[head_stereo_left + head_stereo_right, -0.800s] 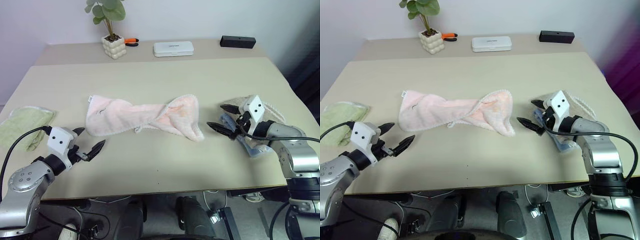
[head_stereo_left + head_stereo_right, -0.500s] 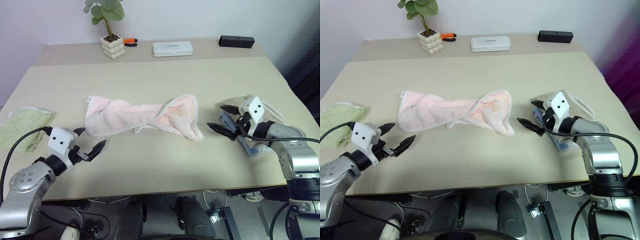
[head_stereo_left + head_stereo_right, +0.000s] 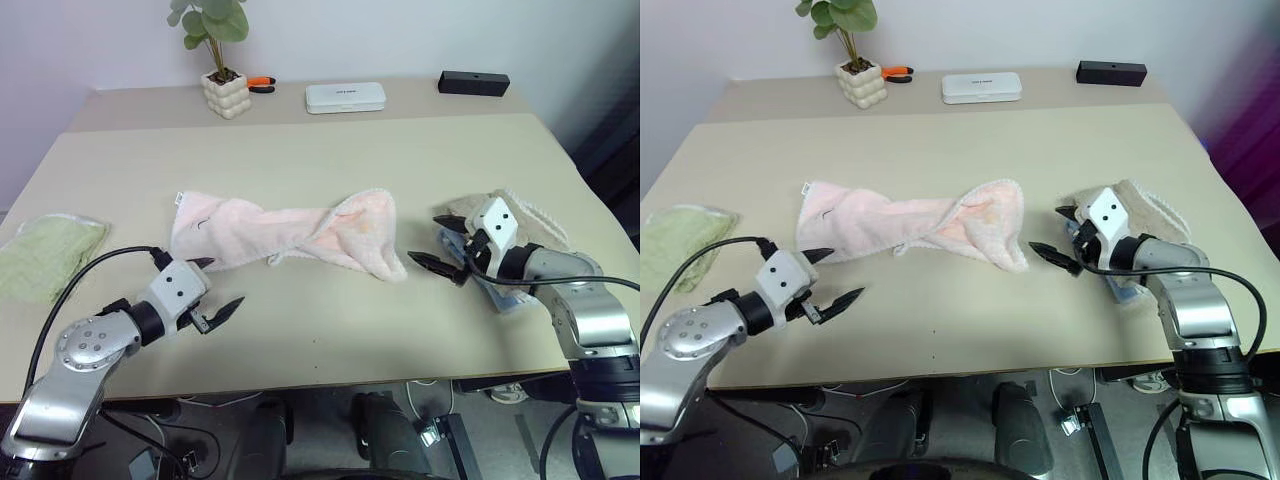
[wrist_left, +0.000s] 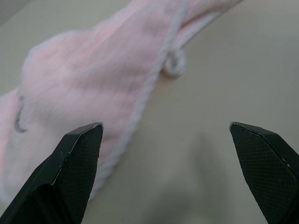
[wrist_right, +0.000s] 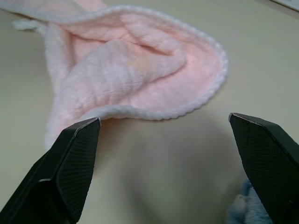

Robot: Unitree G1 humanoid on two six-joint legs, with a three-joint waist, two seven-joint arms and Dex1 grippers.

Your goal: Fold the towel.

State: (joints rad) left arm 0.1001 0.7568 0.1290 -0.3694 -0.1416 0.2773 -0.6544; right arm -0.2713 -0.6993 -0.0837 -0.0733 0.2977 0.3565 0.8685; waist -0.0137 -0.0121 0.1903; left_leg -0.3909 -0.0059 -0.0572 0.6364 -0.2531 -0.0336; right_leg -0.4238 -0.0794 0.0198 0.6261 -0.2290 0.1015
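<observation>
The pale pink towel [image 3: 285,232] lies twisted and bunched across the middle of the table, its white scalloped edge curling at the right end. My left gripper [image 3: 222,282] is open just in front of the towel's left end, not touching it. The left wrist view shows the towel [image 4: 93,70], its small loop [image 4: 175,67] and a dark mark [image 4: 18,119] ahead of the open fingers [image 4: 79,154]. My right gripper [image 3: 425,240] stands open just right of the towel's right end, apart from it. The right wrist view faces that ruffled end [image 5: 140,70].
A light green towel [image 3: 45,255] lies at the table's left edge. A beige towel [image 3: 520,212] and a blue cloth [image 3: 500,295] sit under my right arm. At the back stand a potted plant [image 3: 228,92], a white box [image 3: 346,97] and a black box [image 3: 474,82].
My left gripper has moved right and closer to the towel's left end. My right gripper has shifted slightly left toward the towel's right end. The towel has not moved.
</observation>
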